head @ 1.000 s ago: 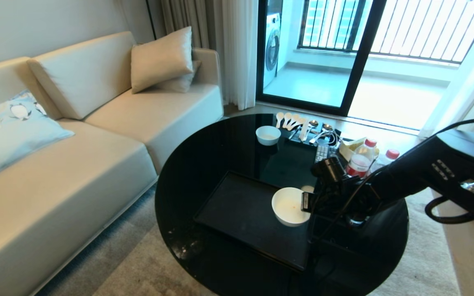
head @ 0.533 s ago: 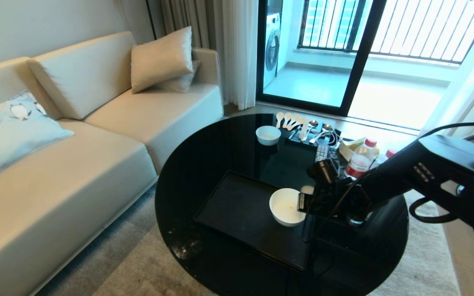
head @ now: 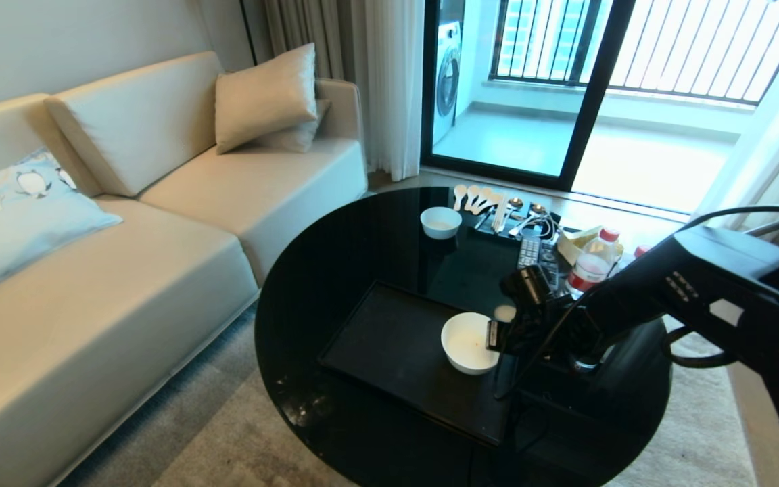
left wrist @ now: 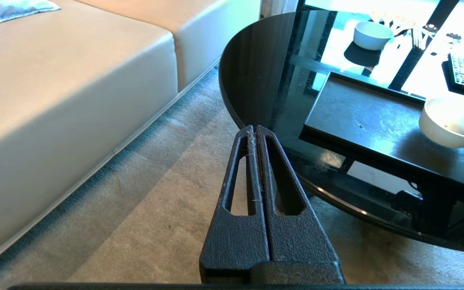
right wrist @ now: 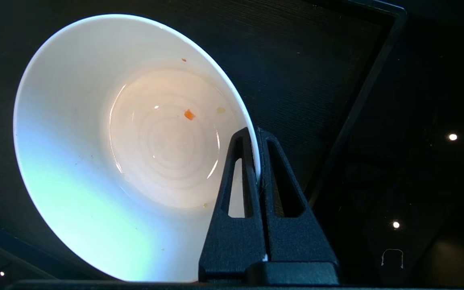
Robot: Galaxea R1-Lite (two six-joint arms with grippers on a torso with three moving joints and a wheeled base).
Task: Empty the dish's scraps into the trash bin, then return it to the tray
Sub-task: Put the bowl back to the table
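The dish (head: 467, 341), a deep white bowl, is at the right end of the black tray (head: 389, 338); I cannot tell whether it touches the tray. My right gripper (head: 494, 335) is shut on the rim of the dish (right wrist: 135, 141), one finger inside and one outside. Of the scraps, only a small orange bit (right wrist: 189, 114) and a few pale specks cling inside. The trash bin is out of view. My left gripper (left wrist: 255, 128) is shut and empty, parked over the carpet beside the table, with the dish (left wrist: 447, 123) and the tray (left wrist: 369, 117) off to its side.
The tray lies on a round black glass table (head: 322, 270). At the table's far side are a smaller white bowl (head: 440, 222), several spoons (head: 491, 201), a remote (head: 529, 251) and red-capped bottles (head: 592, 264). A beige sofa (head: 126, 270) stands to the left.
My right arm has carried the dish a little to the left and lower, further over the tray. The left arm has not moved.
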